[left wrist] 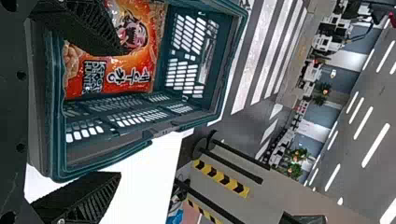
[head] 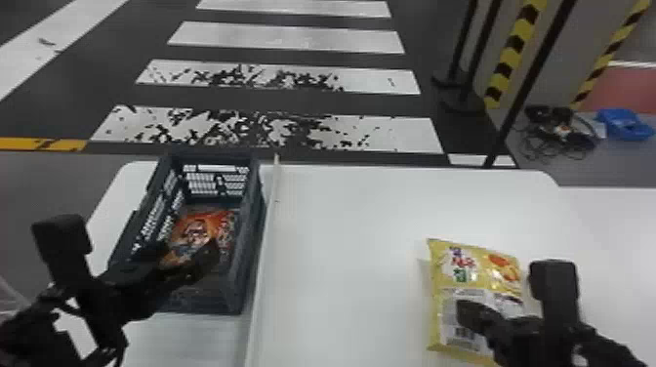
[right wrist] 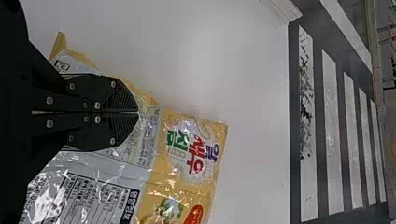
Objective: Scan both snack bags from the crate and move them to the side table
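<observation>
The crate [head: 251, 210] holds an orange bag [head: 200, 227], left hand [head: 188, 256] wide-open and empty, right hand [head: 466, 312] closed over yellow bag [head: 444, 288], grip unclear.

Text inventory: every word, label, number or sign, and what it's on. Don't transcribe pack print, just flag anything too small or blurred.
Orange snack bag: big white lettering plus a dark block with light letters, clear in the left wrist view.
Yellow snack bag: large multicoloured lettering, clear.
Same bag, silvery panel: bold header readable; most fine print too small.
Crate: no words I can make out.
Striped post: hazard stripes, no words.
</observation>
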Tool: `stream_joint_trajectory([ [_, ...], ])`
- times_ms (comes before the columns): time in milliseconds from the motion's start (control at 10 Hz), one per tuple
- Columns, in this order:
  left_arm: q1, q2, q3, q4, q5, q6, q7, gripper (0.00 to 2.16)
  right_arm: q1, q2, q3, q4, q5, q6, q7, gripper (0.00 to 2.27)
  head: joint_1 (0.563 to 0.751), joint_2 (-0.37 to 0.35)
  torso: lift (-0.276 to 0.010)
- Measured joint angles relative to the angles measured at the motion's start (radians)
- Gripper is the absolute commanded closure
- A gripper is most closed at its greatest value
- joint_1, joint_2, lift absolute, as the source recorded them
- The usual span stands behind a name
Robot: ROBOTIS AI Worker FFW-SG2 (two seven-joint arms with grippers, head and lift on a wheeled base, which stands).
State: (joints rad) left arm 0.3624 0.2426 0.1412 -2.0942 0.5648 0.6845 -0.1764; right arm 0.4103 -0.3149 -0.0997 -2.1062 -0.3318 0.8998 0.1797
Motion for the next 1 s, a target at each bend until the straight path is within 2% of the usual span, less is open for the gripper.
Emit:
stream_joint_trajectory([
  [300, 0.003, 0.002, 0.006, -0.046, -0.001, -0.001, 0.006, 0.03, -0.001, -0.014, 0.007, 0.045, 0.010, -0.020, 0.032, 2.24, 0.695, -0.052, -0.095],
  [500, 0.001, 0.012, 0.010, -0.104, -0.048, -0.015, 0.032, 0.03, -0.001, -0.020, 0.006, 0.059, 0.009, -0.028, 0.034, 2.24, 0.695, -0.047, -0.095],
  [700, -0.002, 0.021, 0.017, -0.130, -0.076, -0.035, 0.037, 0.03, -0.004, -0.024, 0.006, 0.072, 0.010, -0.034, 0.034, 2.24, 0.695, -0.041, -0.095],
  [1000, 0.002, 0.040, -0.017, -0.168, -0.140, -0.080, 0.072, 0.03, -0.003, -0.037, 0.017, 0.083, 0.010, -0.033, 0.044, 2.24, 0.695, -0.041, -0.095],
])
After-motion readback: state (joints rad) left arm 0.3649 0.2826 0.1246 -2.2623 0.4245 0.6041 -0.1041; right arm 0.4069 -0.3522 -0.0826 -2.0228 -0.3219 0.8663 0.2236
